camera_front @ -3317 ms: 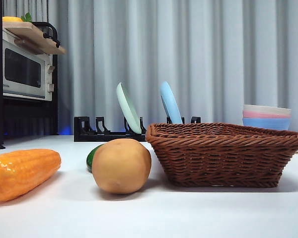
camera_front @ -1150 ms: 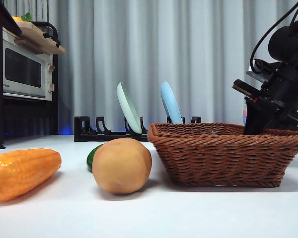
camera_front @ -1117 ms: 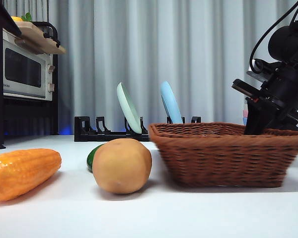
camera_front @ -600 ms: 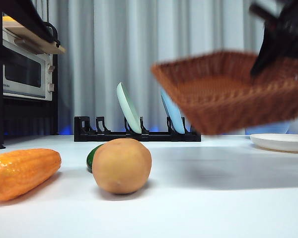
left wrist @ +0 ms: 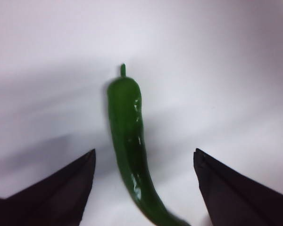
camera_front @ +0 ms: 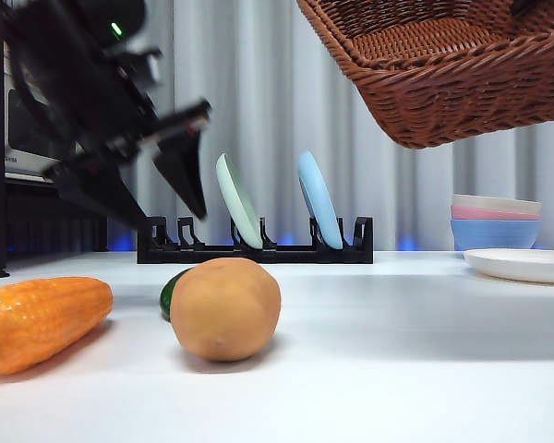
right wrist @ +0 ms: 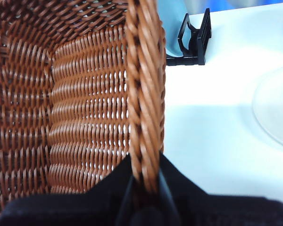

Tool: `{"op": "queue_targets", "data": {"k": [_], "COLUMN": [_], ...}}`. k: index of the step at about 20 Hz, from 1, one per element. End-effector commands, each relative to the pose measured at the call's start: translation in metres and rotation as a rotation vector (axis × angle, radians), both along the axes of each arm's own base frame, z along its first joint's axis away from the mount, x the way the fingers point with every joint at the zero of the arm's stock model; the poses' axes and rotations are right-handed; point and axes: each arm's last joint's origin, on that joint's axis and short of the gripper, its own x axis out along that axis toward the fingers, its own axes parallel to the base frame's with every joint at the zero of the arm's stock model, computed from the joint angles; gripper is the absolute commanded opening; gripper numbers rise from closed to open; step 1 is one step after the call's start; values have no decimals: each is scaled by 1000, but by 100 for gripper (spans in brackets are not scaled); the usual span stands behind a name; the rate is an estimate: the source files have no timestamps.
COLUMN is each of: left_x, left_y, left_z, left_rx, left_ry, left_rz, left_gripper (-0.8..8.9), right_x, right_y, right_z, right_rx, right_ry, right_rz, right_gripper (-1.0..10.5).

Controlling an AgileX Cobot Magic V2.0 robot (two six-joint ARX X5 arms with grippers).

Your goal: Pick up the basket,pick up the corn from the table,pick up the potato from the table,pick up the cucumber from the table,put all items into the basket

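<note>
Both jaws (left wrist: 144, 188) astride cucumber (left wrist: 129, 141), seemingly clear.

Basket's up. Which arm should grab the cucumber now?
Left. The left gripper hangs open over the cucumber, jaws either side of it on the table. The right gripper is shut on the basket rim, holding it aloft.

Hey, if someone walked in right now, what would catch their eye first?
The basket hangs tilted high in the air, its rim pinched in the right claw. Opposite, the open left claw hovers above the cucumber, which lies on the table behind the potato, with the corn beside it.
</note>
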Motion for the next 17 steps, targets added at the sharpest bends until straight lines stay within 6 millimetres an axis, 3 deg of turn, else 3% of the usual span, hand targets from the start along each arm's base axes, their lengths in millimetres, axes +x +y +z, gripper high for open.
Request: {"op": "queue_targets", "data": {"k": [1,6,13,17], "left_x": [10,19,22,23], "left_y": [-12,-24,-25,-26], "left_z": [-18,-45,-50,-66], "left_rx": [44,112,118,148], "left_ry": [17,5,5,54], "left_rz": [-29,-38,-47,-58], "left_gripper": [346,345,336,336], "right_x": [-1,-1,-1,-1], "right_y": [0,0,0,0], "right_z": [2,1,1,1], "right_rx": [17,16,25,25], "right_ry": [-7,2,7,7], "right_rz": [-6,-6,-10,-10], "right_gripper": [-16,-16,-16,-16]}}
